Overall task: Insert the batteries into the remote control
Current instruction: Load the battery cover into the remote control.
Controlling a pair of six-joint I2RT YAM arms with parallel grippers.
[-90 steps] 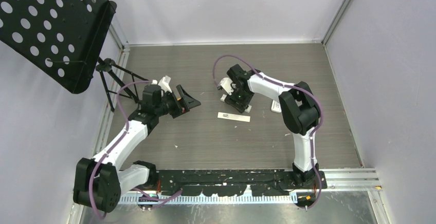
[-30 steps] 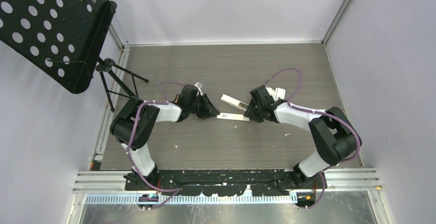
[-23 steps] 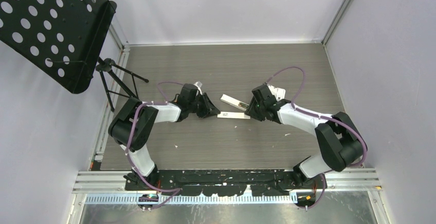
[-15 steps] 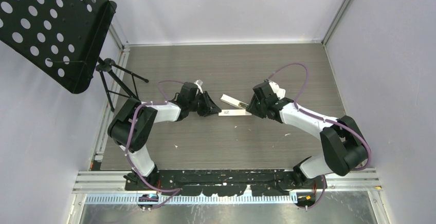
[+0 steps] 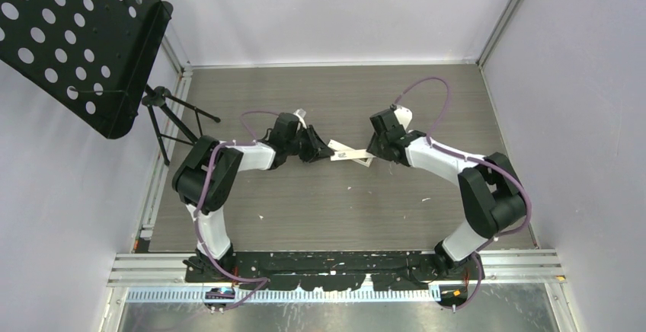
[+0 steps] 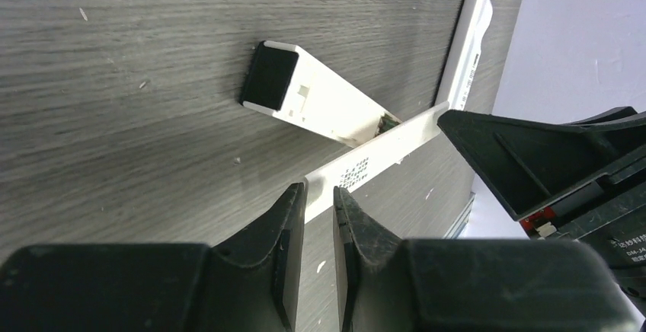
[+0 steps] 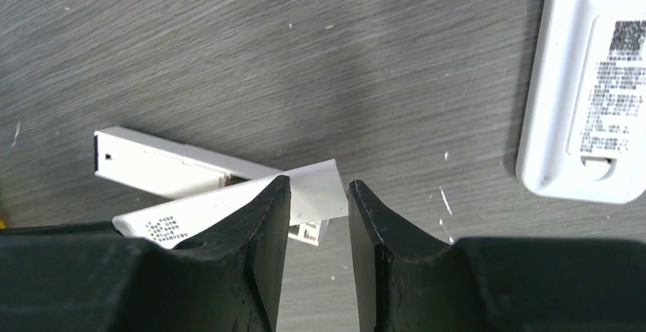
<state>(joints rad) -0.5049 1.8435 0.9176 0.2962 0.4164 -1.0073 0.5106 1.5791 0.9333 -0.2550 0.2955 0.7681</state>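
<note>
Overhead, the left gripper and right gripper are facing each other at the centre of the table, each pinching one end of a thin white strip.

From the left wrist, the fingers are clamping the strip's printed end at 6 o'clock. The remote control is lying at 12, a second remote at 2.

From the right wrist, the fingers are squeezing the strip's other end, and the remote control is lying at 9.

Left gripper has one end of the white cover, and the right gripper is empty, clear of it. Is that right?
Not quite. The left gripper does hold one end of the cover, but the right gripper is not empty: the right wrist view shows it closed on the cover's other end.
</note>
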